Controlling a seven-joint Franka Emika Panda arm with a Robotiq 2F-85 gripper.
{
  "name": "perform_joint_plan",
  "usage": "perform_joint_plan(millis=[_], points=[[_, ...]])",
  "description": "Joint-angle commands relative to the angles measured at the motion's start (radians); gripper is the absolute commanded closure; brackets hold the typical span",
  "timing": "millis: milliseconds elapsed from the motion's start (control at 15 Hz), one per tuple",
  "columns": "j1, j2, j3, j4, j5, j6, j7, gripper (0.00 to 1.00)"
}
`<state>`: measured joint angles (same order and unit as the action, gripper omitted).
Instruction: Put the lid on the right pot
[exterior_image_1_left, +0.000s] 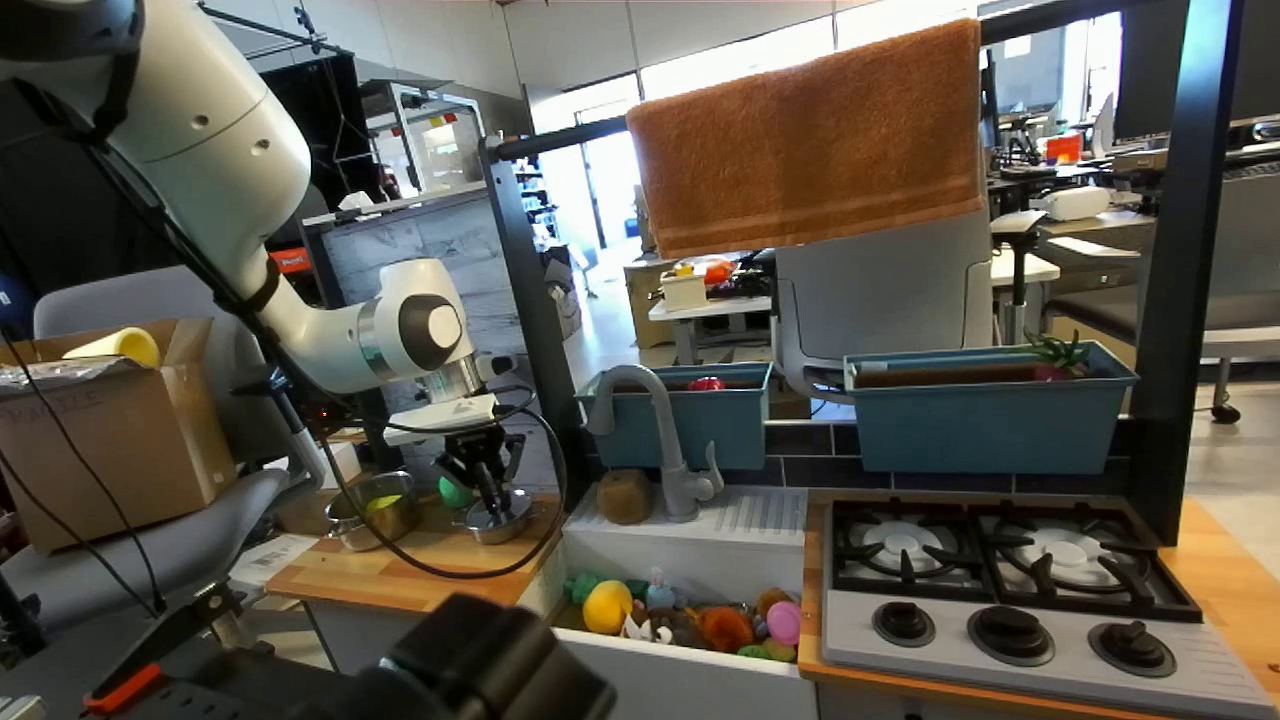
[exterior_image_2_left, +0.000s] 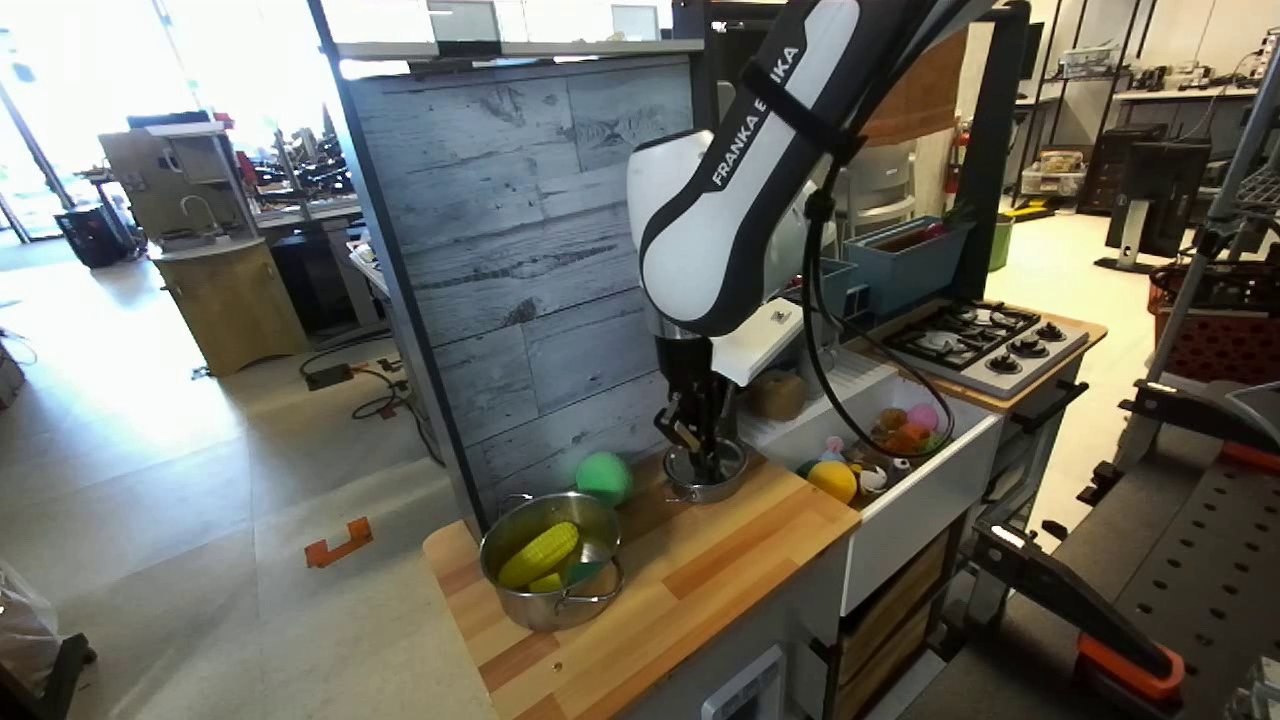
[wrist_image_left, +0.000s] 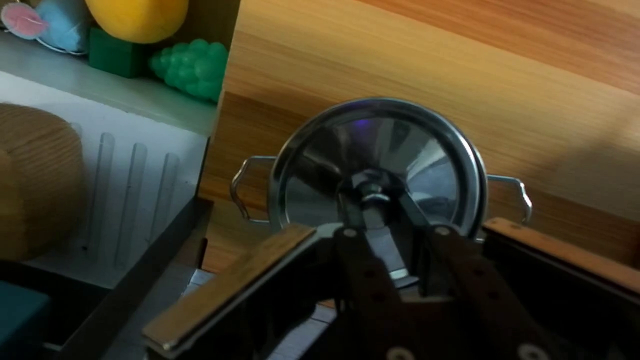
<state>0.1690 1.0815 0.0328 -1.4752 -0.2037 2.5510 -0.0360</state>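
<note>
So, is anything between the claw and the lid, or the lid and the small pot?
Nothing visible: the gripper reaches right down to the lid, which lies over the small pot. Whether it's fully seated, I can't tell.

On the wooden desk (exterior_image_2_left: 735, 555), a large pot (exterior_image_2_left: 532, 606) and a small pot (exterior_image_2_left: 712, 491) stand either side of a green ball (exterior_image_2_left: 603, 478).
</note>
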Motion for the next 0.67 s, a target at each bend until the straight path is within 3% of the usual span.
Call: perform_joint_plan(millis=[0,400,600], points=[[-0.009,0.009,0.019,0.023,0.018,-0.018,-0.038,0.47],[-0.021,-0.012,0.03,-0.001,0.025,-0.015,-0.05,0.03],[-0.041,-0.039,0.046,-0.034,0.033,-0.005,-0.066,0.0]])
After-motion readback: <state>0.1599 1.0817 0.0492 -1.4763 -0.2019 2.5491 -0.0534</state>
